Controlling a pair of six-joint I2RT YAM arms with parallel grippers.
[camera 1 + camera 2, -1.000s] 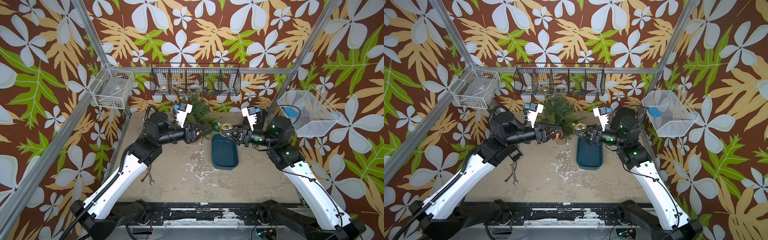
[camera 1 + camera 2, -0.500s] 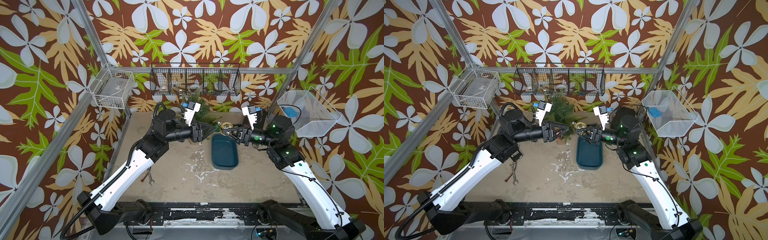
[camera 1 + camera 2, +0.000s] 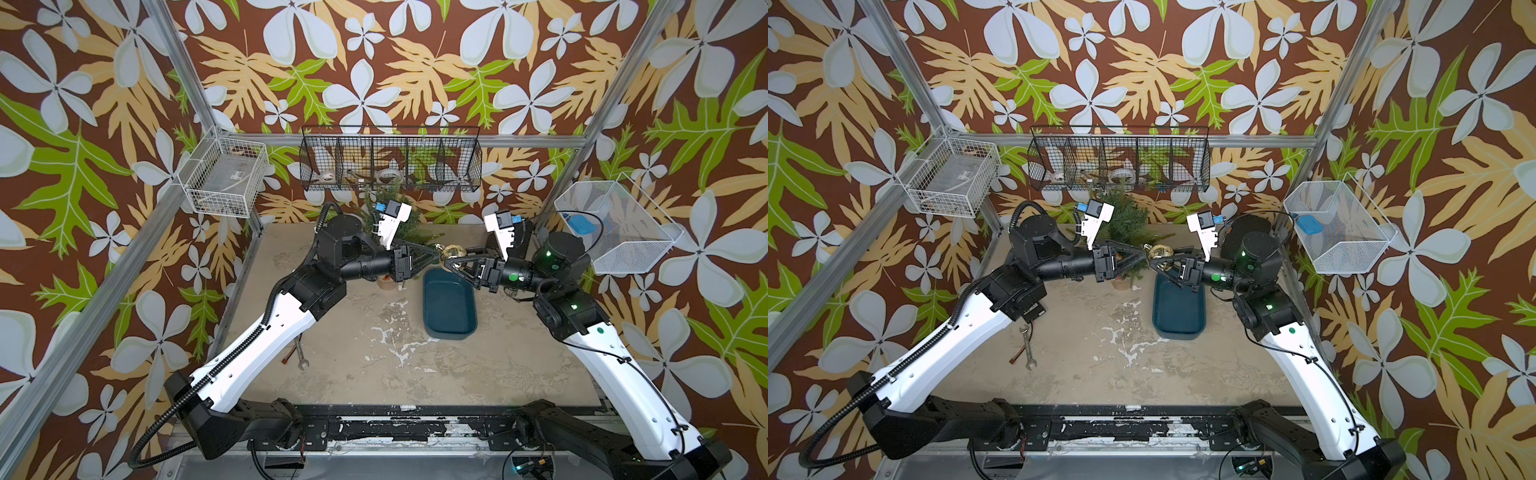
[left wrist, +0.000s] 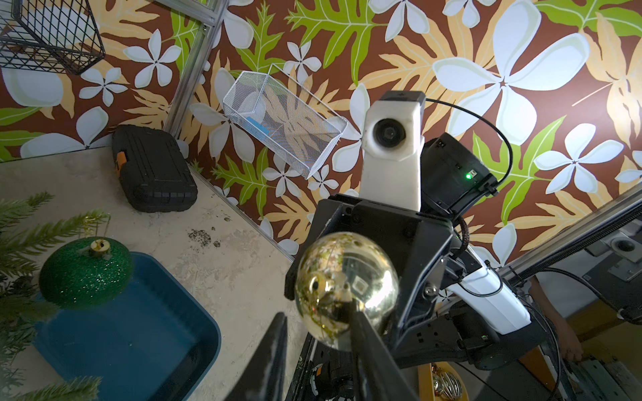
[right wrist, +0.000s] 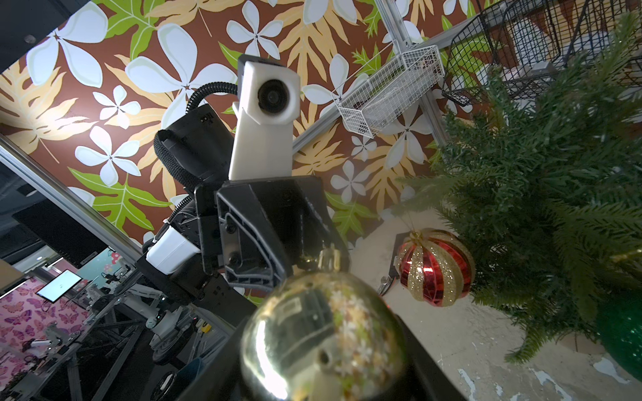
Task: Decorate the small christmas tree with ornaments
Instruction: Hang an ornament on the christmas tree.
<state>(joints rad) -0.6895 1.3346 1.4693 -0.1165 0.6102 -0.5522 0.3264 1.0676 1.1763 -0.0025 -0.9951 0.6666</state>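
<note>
Handover step, by the look of it: right hand [image 3: 451, 264] is clenched on the gold bauble [image 3: 453, 251], held in the air just beside the small christmas tree [image 3: 409, 232] and over the far end of the blue tray [image 3: 449, 303]. Left hand [image 3: 436, 255] meets it tip to tip from the other side, at the bauble's cap [image 5: 328, 258]. Can't tell whether left hand has pinched the cap or sits just short of it. In the left wrist view its fingers [image 4: 274, 357] show a gap between them, one crossing the front of the ball.

Other two ornaments look done. Red-and-gold bauble [image 5: 436, 267] hangs from a branch on a thread. Green bauble [image 4: 85, 274] sits at the branch tips, apparently hanging. So gold is the last one, I judge.

Next move calls for a firm pinch on the cap or hanger by left hand before right lets go. After that, the loop has to go over a free branch tip without knocking the hung ones.

Hard to see: gold bauble's hanger loop, not made out in any view. Contact at the cap is hidden by a finger. In both top views I can't pick out the red and green baubles. Left arm covers the lower tree there, and only part of the tan pot [image 3: 386, 284] peeks out. Right hand's fingertips are hidden behind the gold bauble in the right wrist view.
</note>
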